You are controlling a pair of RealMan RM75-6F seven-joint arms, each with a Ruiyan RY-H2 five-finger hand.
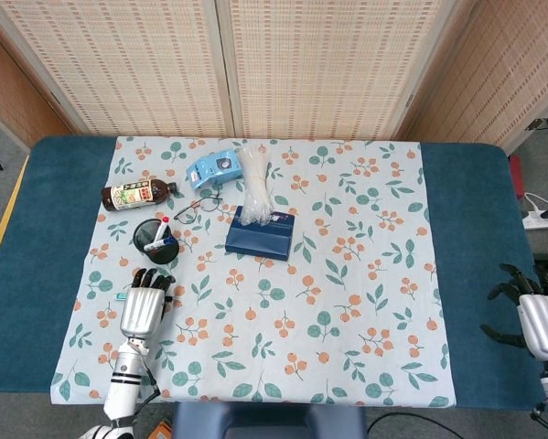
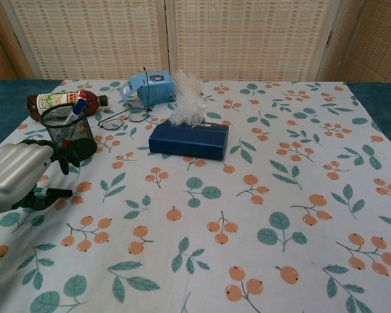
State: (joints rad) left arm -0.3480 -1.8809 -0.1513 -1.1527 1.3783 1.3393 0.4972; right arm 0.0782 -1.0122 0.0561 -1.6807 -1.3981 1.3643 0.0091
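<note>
My left hand (image 1: 142,311) hangs low over the floral cloth (image 1: 365,274), just in front of the black mesh pen cup (image 1: 155,240). In the chest view this left hand (image 2: 17,175) covers most of a green marker; only the marker's black end (image 2: 57,192) shows past the thumb. The dark fingers (image 2: 66,154) curve forward above the marker, apart from the thumb, with no grip visible. My right hand (image 1: 537,320) hovers with spread fingers over the blue table (image 1: 479,229) at the far right edge, holding nothing.
A brown bottle (image 1: 136,194) lies behind the pen cup (image 2: 68,134). Glasses (image 1: 198,208), a light blue carton (image 1: 213,168) and a navy tissue box (image 1: 263,233) with white plastic (image 1: 253,183) sticking up sit at the back left.
</note>
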